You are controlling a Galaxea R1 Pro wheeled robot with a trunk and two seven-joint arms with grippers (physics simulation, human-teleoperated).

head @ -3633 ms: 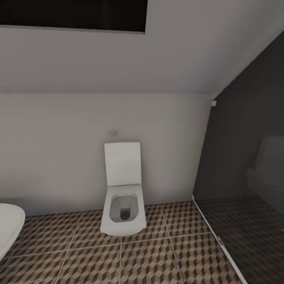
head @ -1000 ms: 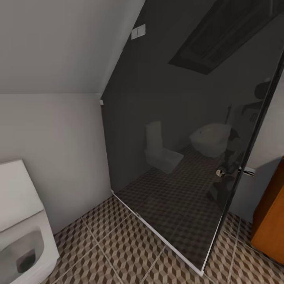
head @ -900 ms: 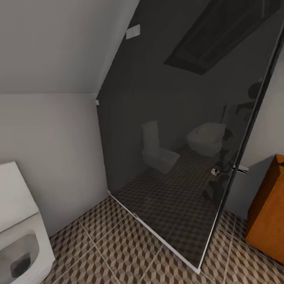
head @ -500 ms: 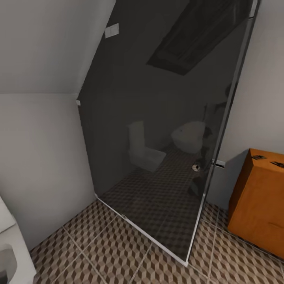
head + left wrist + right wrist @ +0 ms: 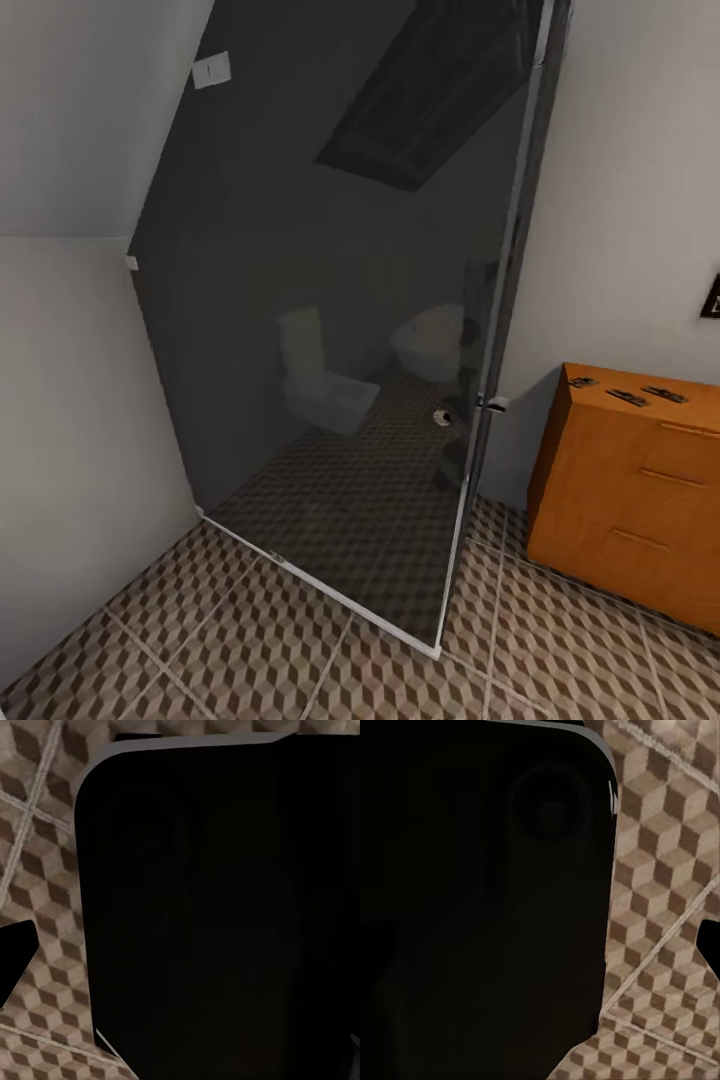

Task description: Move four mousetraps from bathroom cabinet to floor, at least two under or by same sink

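Observation:
The orange-brown cabinet [image 5: 640, 490] stands at the right of the head view, against the white wall, with its thin bar handles facing me. On its top lie three tiny dark flat mousetraps: one at the near corner [image 5: 582, 381], one in the middle [image 5: 627, 397], one further right [image 5: 665, 394]. A fourth is out of view. The cube-patterned bathroom floor [image 5: 250, 640] spreads below. In the left wrist view one dark finger [image 5: 13, 964] sits at the picture's edge; the right wrist view has a finger [image 5: 711, 945] at its edge. Both grippers are spread, holding nothing.
A tall dark glass shower panel [image 5: 340, 330] with a metal frame and knob [image 5: 492, 403] stands to the left of the cabinet, mirroring a toilet and basin. Each wrist view looks past the robot's black body [image 5: 217, 907] at floor tiles [image 5: 667, 870]. A small dark frame [image 5: 712, 297] hangs on the wall.
The camera has swung right: the toilet has slid out at the left, and the cabinet with the mousetraps on top has come into view at the right.

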